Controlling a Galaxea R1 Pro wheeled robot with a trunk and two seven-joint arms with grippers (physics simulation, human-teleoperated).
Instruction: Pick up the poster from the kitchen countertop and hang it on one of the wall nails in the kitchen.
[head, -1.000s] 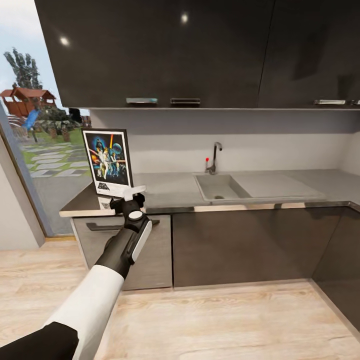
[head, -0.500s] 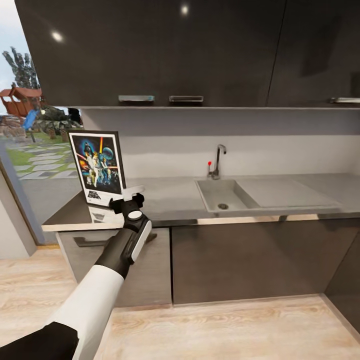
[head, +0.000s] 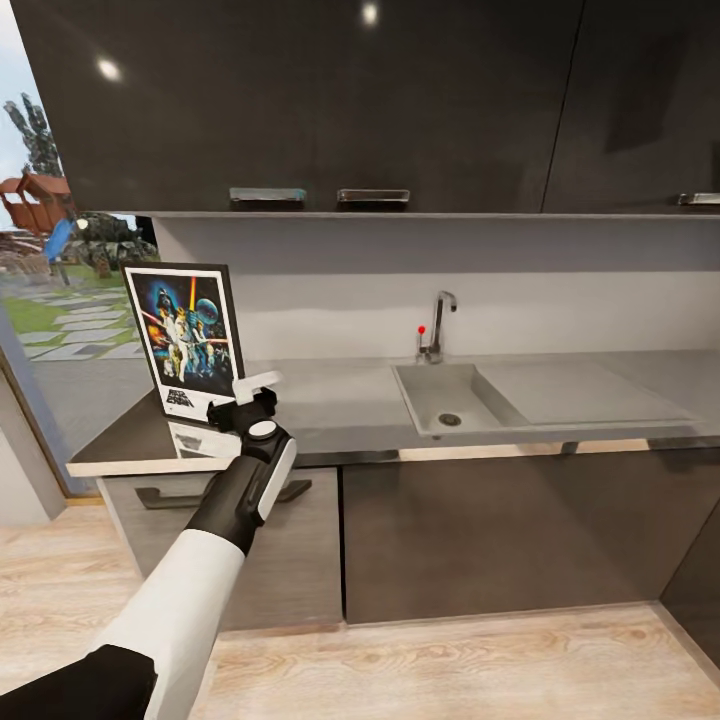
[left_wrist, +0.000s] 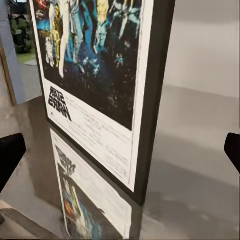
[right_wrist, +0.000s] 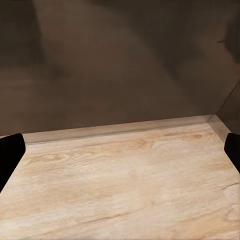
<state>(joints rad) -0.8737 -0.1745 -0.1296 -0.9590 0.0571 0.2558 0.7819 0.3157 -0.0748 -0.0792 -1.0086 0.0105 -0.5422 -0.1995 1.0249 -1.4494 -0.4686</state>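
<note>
The poster (head: 185, 338) stands upright on the left end of the kitchen countertop (head: 330, 400), with its black frame, white border and dark blue artwork facing me. My left gripper (head: 243, 398) is open at the poster's lower right corner. In the left wrist view the poster (left_wrist: 95, 85) is close ahead, its framed edge lies between the dark fingertips (left_wrist: 10, 156), and its reflection shows on the slab. My right gripper (right_wrist: 120, 152) hangs open over the wooden floor (right_wrist: 125, 185), facing a dark cabinet front.
A sink (head: 440, 398) with a tap (head: 437, 325) is set in the counter to the right of the poster. Dark upper cabinets (head: 350, 100) hang overhead and dark lower cabinets (head: 480, 530) stand below. A glass wall (head: 50, 320) borders the left side.
The camera has come closer to the counter, so the whole picture has shifted. My left gripper stays open by the poster's lower right corner.
</note>
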